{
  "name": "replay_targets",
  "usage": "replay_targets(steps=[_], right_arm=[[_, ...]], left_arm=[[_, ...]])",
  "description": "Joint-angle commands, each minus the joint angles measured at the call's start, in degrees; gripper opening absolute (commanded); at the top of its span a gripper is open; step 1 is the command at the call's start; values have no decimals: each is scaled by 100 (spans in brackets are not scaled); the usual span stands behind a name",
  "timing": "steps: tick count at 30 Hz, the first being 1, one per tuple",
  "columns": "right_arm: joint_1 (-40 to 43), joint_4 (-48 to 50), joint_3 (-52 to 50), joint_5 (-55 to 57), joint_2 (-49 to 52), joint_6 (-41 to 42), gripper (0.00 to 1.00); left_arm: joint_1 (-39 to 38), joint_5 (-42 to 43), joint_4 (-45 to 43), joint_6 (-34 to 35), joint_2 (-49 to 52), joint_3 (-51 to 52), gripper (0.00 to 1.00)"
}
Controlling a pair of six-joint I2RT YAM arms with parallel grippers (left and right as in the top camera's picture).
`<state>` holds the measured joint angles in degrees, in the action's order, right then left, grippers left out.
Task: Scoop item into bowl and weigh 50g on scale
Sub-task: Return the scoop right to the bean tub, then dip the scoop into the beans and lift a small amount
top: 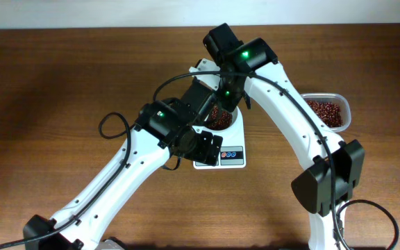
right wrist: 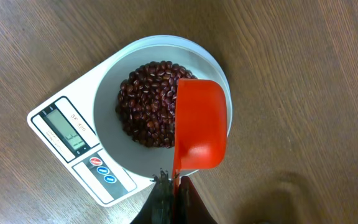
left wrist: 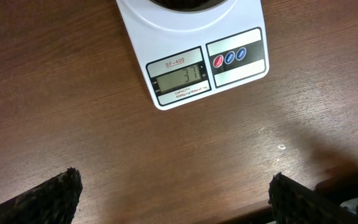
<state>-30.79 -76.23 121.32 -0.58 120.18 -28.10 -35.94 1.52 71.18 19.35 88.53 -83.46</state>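
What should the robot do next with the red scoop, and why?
Probably carry the red scoop over to the clear tub for a few more beans. The scale seems to read 37, short of 50, and the scoop over the bowl shows no beans.

The red scoop [right wrist: 201, 124] overhangs half the bowl [right wrist: 107, 124]; the table [left wrist: 61, 93] around the scale [left wrist: 185, 31] lies open.

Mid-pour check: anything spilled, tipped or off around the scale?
Nothing stands out. The beans lie inside the bowl on the scale; none show on the table. The right hand holds the red scoop over the bowl. One tiny pale speck lies near the scale, unidentifiable.
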Motion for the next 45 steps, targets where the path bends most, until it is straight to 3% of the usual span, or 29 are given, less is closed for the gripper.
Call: replay_targets(steps=[1, 10, 13, 23, 29, 30, 32, 33, 35, 36, 45], right_arm=[[103, -17, 127, -39, -101, 490, 4], [1419, -358, 127, -3344, -101, 503, 4], [1985, -490, 127, -3891, -101, 505, 4], [3698, -1438, 125, -2850, -98, 505, 4], [4288, -1401, 105, -1134, -79, 1582, 4], [4334, -1401, 105, -1139, -79, 1585, 12], [4409, -1399, 105, -1137, -79, 1620, 54], [4437, -1408, 105, -1145, -79, 1620, 52], [4441, -1401, 105, -1141, -79, 1617, 18], [4441, -1401, 105, -1139, -79, 1617, 6], [4441, -1377, 105, -1137, -79, 1661, 4]], left_arm=[[-33, -39, 2, 76, 24, 7, 99], [-33, -39, 4, 76, 24, 7, 99], [-33, -39, 4, 76, 24, 7, 99], [-33, -39, 2, 76, 24, 7, 99], [-33, -39, 2, 76, 24, 7, 99], [-33, -39, 4, 76, 24, 7, 99], [-33, -39, 2, 76, 24, 7, 99], [-33, -39, 4, 76, 24, 7, 99], [-33, -39, 4, 76, 24, 7, 99], [-33, -39, 2, 76, 24, 7, 99], [-33, -39, 2, 76, 24, 7, 99]])
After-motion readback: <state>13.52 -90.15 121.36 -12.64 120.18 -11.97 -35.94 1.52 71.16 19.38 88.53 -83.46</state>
